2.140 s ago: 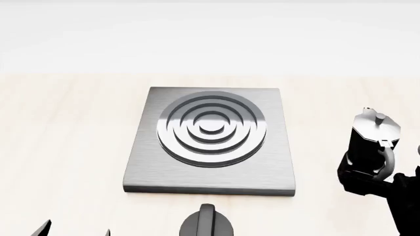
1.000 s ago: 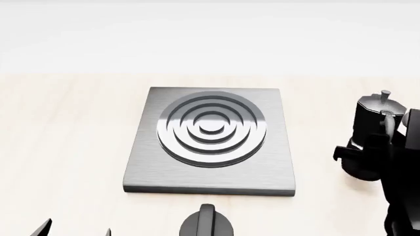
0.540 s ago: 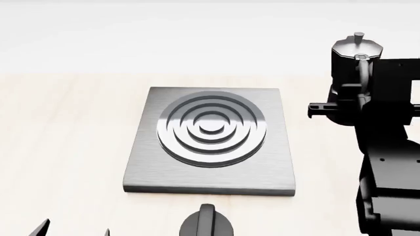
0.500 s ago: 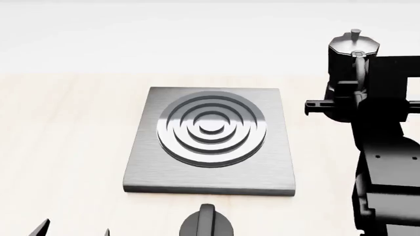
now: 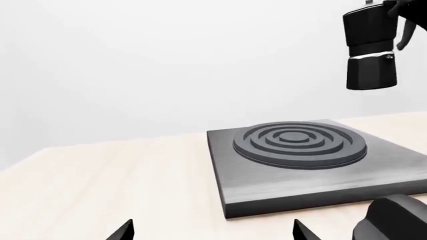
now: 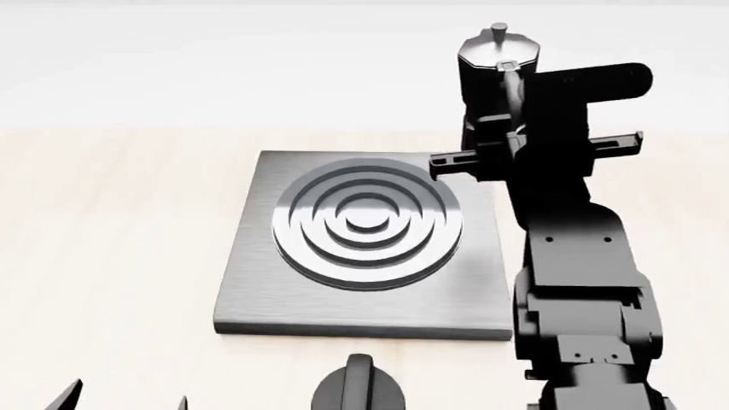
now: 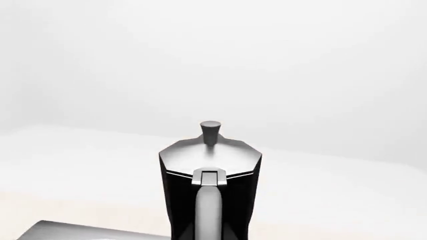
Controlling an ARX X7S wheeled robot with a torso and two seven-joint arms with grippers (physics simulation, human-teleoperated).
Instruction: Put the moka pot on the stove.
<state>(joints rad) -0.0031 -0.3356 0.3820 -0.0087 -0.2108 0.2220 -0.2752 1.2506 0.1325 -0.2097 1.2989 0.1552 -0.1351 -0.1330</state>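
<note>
The moka pot point(image 6: 494, 67) hangs in the air, upright, above the far right part of the stove point(image 6: 259, 295). My right gripper point(image 6: 507, 120) is shut on the pot's curved handle from the right. In the right wrist view the moka pot point(image 7: 210, 170) fills the centre, its handle held between the fingers, with a corner of the stove point(image 7: 73, 231) below. In the left wrist view the moka pot point(image 5: 370, 50) floats well above the stove point(image 5: 267, 185). My left gripper point(image 5: 212, 232) is open and empty, low over the table in front of the stove; its tips show in the head view point(image 6: 123, 400).
A squat black round knob point(image 6: 358, 389) with a ridge sits on the light wooden table point(image 6: 114, 222) just in front of the stove, also in the left wrist view point(image 5: 393, 220). My right arm point(image 6: 575, 282) rises along the stove's right edge.
My right gripper has lifted the moka pot off the table at the right and carried it up and to the left, to above the stove's far right part. The left gripper has stayed put.
</note>
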